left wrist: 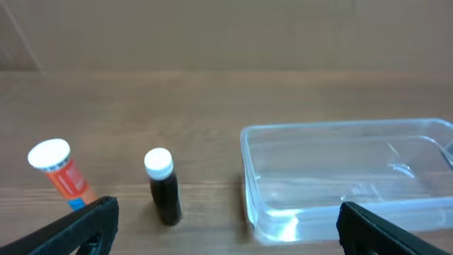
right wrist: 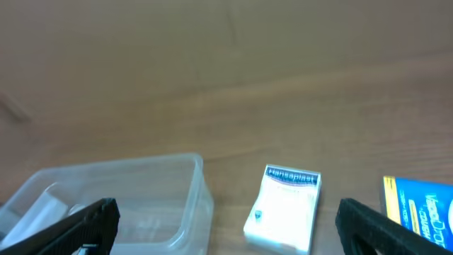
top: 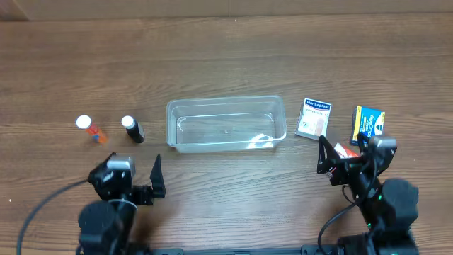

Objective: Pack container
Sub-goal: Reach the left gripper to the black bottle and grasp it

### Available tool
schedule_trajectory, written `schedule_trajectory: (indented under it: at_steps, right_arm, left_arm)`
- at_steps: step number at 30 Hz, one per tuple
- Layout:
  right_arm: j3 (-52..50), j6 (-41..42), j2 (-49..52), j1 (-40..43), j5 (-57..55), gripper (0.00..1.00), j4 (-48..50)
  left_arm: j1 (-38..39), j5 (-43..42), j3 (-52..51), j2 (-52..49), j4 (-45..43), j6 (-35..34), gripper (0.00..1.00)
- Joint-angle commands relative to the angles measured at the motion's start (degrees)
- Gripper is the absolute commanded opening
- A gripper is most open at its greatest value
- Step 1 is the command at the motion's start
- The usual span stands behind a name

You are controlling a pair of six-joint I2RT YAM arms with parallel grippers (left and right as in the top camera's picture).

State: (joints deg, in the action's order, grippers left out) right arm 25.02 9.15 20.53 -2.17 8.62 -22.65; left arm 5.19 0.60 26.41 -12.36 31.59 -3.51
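One clear, see-through plastic rectangular tub with rounded corners, the container (top: 226,100), stands near the middle of the brown wooden table (top: 226,49), its long side running left to right. From my left wrist camera the container (left wrist: 246,163) fills the right half of the view; from my right wrist camera its rounded end (right wrist: 195,191) sits at the lower left.

To the left of the container, apart from it, stands a small dark bottle with a white cap (top: 132,129) (left wrist: 163,185). Just beyond that leans an orange-labelled tube with a white cap (top: 89,128) (left wrist: 59,170), tilted.

On the other side, near the container's right end but not touching it, lies a white flat carton with a blue printed band (top: 313,118) (right wrist: 284,209). Further right lies a blue and yellow carton (top: 368,125) (right wrist: 417,209), cut off by the edge of my right wrist view.

My left gripper (top: 134,173) (left wrist: 226,234) hangs on the near side of the table, between the dark bottle and the container's left end, its fingers spread wide with nothing between them. My right gripper (top: 347,157) (right wrist: 226,230) hangs on the near side below the two cartons, also spread wide. A small red and white thing (top: 345,150) shows beside it from overhead; I cannot tell what it is.
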Motion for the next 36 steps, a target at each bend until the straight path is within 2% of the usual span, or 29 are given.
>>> schedule_trajectory:
  at_steps: [1,4,6,7,8,10,14,18,20,24,30,34,36]
  right_arm:
    - [13.42,0.31,10.12,0.15,0.11,1.00,-9.29]
    - [25.53,0.28,19.74,0.15,0.09,1.00,-24.00]
    - [33.68,0.26,26.64,0.15,0.09,1.00,-36.06]
    - [37.81,0.26,30.69,0.15,0.09,1.00,-43.15]
    - [39.91,0.28,33.27,0.15,0.48,1.00,-46.82]
    - [41.11,0.26,36.89,0.15,1.57,1.00,-50.27]
    - [41.11,0.26,40.54,0.15,1.51,1.00,-50.53]
    - [41.11,0.26,41.05,0.15,0.87,1.00,-50.47]
    - [41.07,0.26,41.05,0.15,0.90,1.00,-50.53]
    - [41.05,0.26,41.05,0.15,0.90,1.00,-50.38]
    - [41.00,0.26,41.05,0.15,0.90,1.00,-50.36]
    - [41.00,0.26,41.05,0.15,0.90,1.00,-50.36]
    - [41.00,0.26,41.05,0.15,0.87,1.00,-50.34]
  left_arm:
    - [-0.39,-0.68,12.22,-13.97,5.38,-1.22,1.00]
    - [-0.39,-1.81,25.35,-28.28,17.57,-1.22,1.00]
    - [-0.39,-6.64,35.08,-36.76,28.79,-1.22,1.00]
    - [-0.39,-12.28,40.52,-41.22,36.41,-1.22,1.00]
    - [-0.39,-15.78,43.89,-44.15,41.51,-1.18,1.00]
    - [-0.44,-16.00,47.47,-48.52,46.88,-1.27,1.00]
    - [-0.87,-9.29,53.24,-55.69,47.50,-8.61,1.00]
    - [-4.81,-4.74,64.43,-69.05,47.71,-10.01,1.00]
    - [-7.26,-4.24,66.53,-74.58,47.63,-12.26,1.00]
    - [-10.54,-3.43,66.88,-87.27,45.29,-14.53,1.00]
    - [-10.54,-1.18,66.86,-97.96,42.88,-15.39,0.99]
    - [-10.54,2.97,66.86,-100.72,42.71,-15.39,0.88]
    - [-10.54,3.06,66.86,-101.02,42.71,-15.37,0.73]
